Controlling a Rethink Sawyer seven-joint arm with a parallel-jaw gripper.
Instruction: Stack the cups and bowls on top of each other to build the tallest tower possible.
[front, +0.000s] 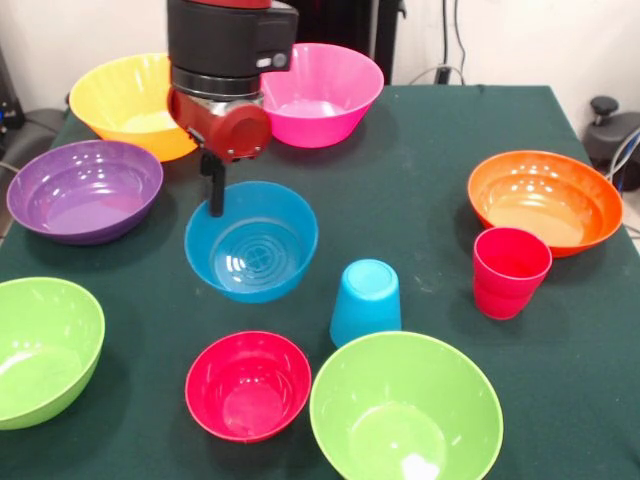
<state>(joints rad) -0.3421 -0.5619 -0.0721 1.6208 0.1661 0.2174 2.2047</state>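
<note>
My gripper (215, 198) hangs from the red and black arm at the far left rim of the blue bowl (255, 250); its tip reaches the rim. It is shut. The light blue cup (367, 300) stands upside down right of the blue bowl. The red-pink cup (510, 272) stands upright in front of the orange bowl (545, 200). The small red bowl (248, 388) sits near the front. Nothing is stacked; all pieces stand apart.
The yellow-orange bowl (120, 100) and the pink bowl (325, 90) sit at the back beside the arm. The purple bowl (85, 190) is at the left. Lime green bowls sit at front left (40, 350) and front middle (405, 415).
</note>
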